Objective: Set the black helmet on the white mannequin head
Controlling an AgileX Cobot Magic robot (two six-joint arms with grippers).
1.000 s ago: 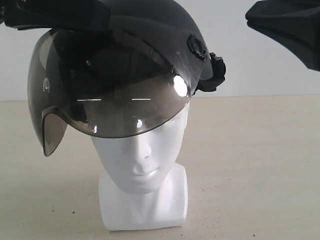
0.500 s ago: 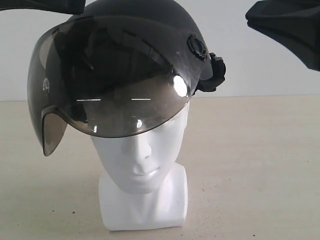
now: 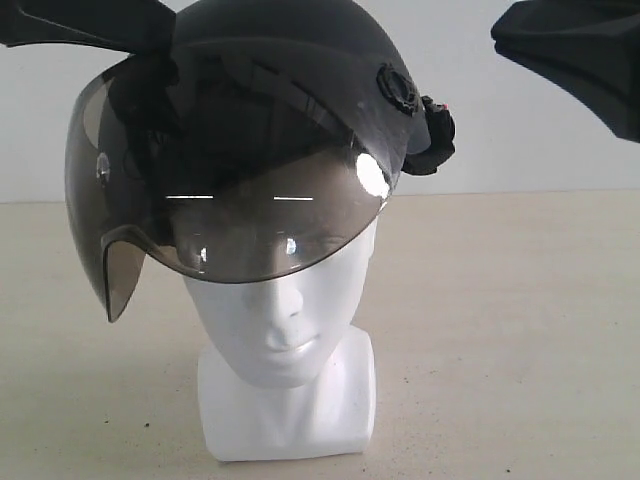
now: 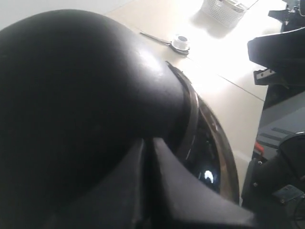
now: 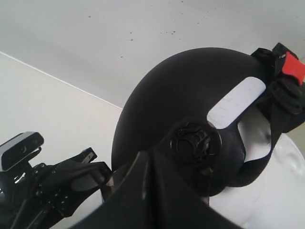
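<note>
The black helmet [image 3: 290, 40] sits on the white mannequin head [image 3: 285, 320], its smoky visor [image 3: 230, 200] hanging over the eyes; nose, mouth, neck and block base show below it. My left gripper [image 3: 160, 35] is shut, and its tips lie against the shell at the helmet's upper left. The left wrist view shows those shut tips [image 4: 148, 143] at the helmet's dome [image 4: 71, 95]. My right gripper [image 3: 505, 40] hangs shut at the upper right, apart from the helmet. In the right wrist view the shut right gripper [image 5: 150, 157] points at the helmet's [image 5: 181, 95] side pivot knob.
The head stands on a beige table [image 3: 500, 330] before a plain white wall. A white mesh basket [image 4: 221, 12] and a small round white object [image 4: 181, 43] lie farther off on the table. A strap with a red buckle [image 5: 293, 67] hangs at the helmet's rear.
My left gripper left the helmet's top, drew off to the left, then came back against the shell's upper left. The helmet and visor shifted slightly right and down. The right gripper stayed still.
</note>
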